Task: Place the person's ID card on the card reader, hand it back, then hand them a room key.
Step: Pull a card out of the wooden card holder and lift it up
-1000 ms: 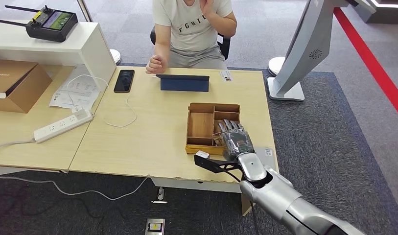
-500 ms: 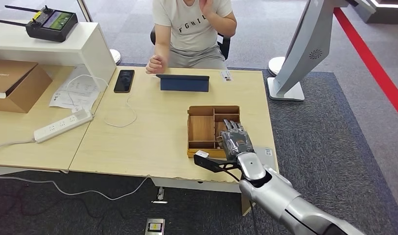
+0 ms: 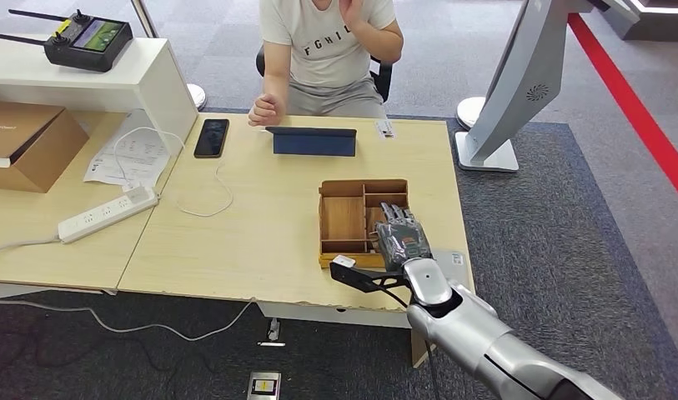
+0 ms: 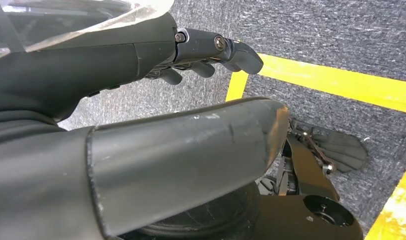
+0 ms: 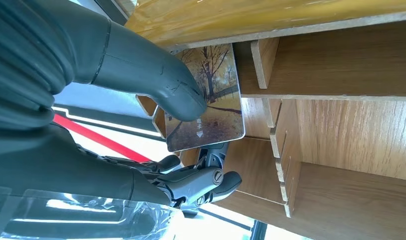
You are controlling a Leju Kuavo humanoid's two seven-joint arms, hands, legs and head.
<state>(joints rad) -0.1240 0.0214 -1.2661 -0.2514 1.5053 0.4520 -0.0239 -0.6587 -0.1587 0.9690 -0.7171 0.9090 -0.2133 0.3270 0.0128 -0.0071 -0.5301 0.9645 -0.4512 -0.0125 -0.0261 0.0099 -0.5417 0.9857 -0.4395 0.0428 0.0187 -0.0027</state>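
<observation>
One light wooden table (image 3: 260, 225) carries one brown wooden divided tray (image 3: 344, 218), one dark blue flat card reader (image 3: 314, 141) and one black smartphone (image 3: 211, 137); one white power strip (image 3: 107, 213) lies on the adjoining table to the left; one autumn-tree picture card (image 5: 208, 97) sits inside the tray.

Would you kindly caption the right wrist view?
Right hand pinches a tree-printed key card inside the wooden tray.

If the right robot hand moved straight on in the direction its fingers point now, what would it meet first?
Probably the far wall of the wooden tray, since the right robot hand, pinching a room key card, points across its right-side compartments toward the person. Depth is unclear.
</observation>
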